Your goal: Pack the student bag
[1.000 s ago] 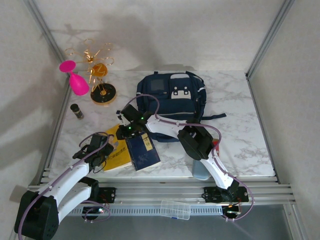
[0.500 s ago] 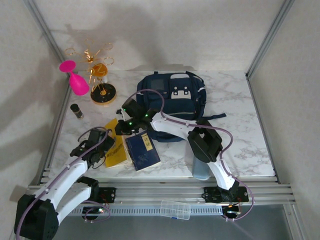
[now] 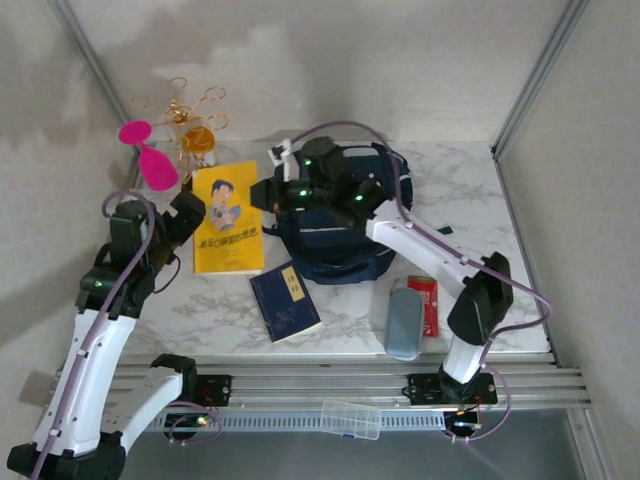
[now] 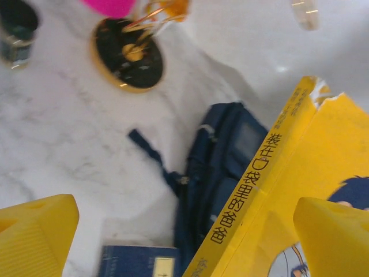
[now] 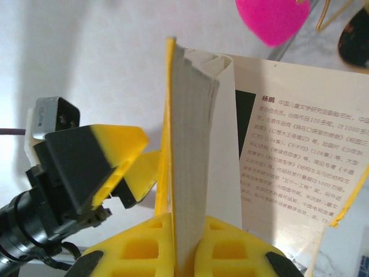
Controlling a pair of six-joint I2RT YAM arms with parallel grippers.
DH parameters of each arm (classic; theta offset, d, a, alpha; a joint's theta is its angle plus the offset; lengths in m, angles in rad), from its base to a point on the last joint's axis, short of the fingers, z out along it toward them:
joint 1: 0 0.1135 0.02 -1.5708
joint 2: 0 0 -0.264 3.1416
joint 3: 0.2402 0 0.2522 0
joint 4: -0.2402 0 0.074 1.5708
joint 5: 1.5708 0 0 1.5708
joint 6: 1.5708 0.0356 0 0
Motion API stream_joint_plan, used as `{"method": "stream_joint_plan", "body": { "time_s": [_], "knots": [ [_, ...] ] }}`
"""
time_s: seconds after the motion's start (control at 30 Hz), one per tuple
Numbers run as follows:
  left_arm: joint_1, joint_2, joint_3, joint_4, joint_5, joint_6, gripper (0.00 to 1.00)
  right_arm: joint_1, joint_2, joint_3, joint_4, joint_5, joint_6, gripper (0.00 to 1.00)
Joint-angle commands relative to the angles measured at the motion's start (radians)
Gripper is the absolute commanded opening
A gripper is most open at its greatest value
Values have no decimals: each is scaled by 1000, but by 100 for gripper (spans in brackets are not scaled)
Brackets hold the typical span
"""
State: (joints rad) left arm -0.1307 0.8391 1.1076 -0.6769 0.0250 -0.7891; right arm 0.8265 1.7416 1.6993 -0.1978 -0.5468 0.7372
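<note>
Left gripper (image 3: 188, 212) spread wide beside the yellow book (image 3: 228, 218); right gripper (image 3: 268, 192) pinching the book's opposite edge.
Book is held off the table (image 3: 480, 230), over its back left part, near the pink glass (image 3: 152, 165). Whether the left fingers (image 4: 34, 231) touch it I cannot tell. Student bag (image 3: 335, 255) lies at the middle of the back edge, under the right arm (image 3: 420, 240). Blue book (image 3: 285, 303), grey case (image 3: 404, 322) and red pack (image 3: 427, 305) sit along the front edge; bare marble lies between bag and right edge.
</note>
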Motion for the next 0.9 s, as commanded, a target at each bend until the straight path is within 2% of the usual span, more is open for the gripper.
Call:
{"method": "stream_joint_plan", "body": {
  "time_s": [0.0,0.07,0.13,0.2,0.3,0.53,0.67,0.73,0.8,0.87],
  "knots": [
    [8,34,59,19,214,113,96,-82,-76,-55,27,-110,-15,0],
    [8,49,46,96,321,125,94,-127,-112,-100,24,-178,-32,0],
    [5,58,10,197,431,125,92,-217,-162,-170,38,-258,-37,0],
    [-4,71,-26,276,491,121,89,-272,-204,-217,33,-309,-53,0],
    [-64,107,-74,382,555,126,86,-355,-264,-279,33,-379,-62,0],
    [-241,188,-196,660,562,98,82,-500,-342,-371,20,-512,-73,0],
    [-342,269,-210,780,583,87,78,-533,-369,-408,52,-565,-54,0],
    [-400,305,-208,855,591,86,73,-538,-375,-426,81,-586,-34,0],
    [-442,346,-184,872,601,95,64,-541,-382,-434,82,-596,-34,0],
    [-468,370,-172,878,596,98,60,-550,-386,-431,53,-583,-58,0]
  ]
}}
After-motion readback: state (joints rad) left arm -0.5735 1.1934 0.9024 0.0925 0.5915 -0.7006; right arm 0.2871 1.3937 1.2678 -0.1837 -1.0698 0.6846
